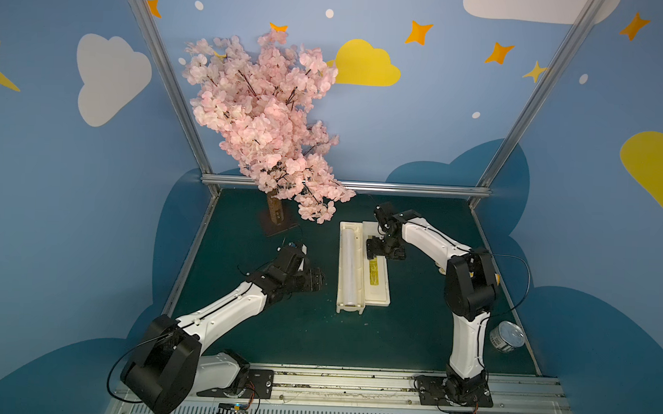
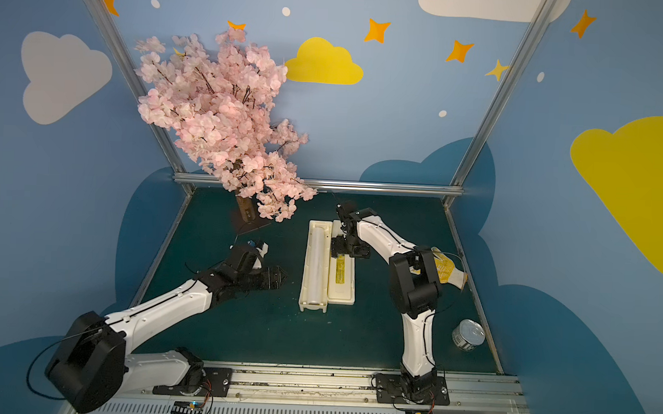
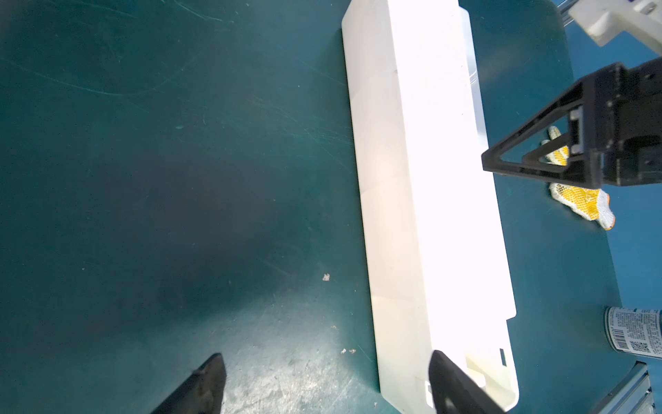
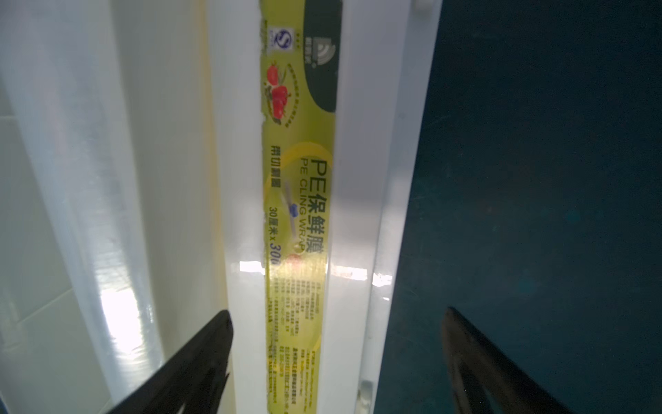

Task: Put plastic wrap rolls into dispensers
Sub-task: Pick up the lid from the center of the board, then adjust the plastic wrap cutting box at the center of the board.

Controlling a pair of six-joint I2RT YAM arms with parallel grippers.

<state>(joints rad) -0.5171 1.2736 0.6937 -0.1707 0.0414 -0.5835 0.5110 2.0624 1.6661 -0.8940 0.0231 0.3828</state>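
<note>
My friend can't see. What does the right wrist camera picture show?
The dispenser's open white lid, with a long yellow label, fills the middle. The shiny plastic wrap roll lies beside it, and the right gripper is open over the lid.

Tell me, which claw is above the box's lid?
The right gripper, open above the yellow-labelled lid; the left gripper hangs beside the box, over bare mat.

dim top views, bowed edges; dispenser (image 3: 430,200) blown out, glare on soft-focus label (image 4: 301,222)
</note>
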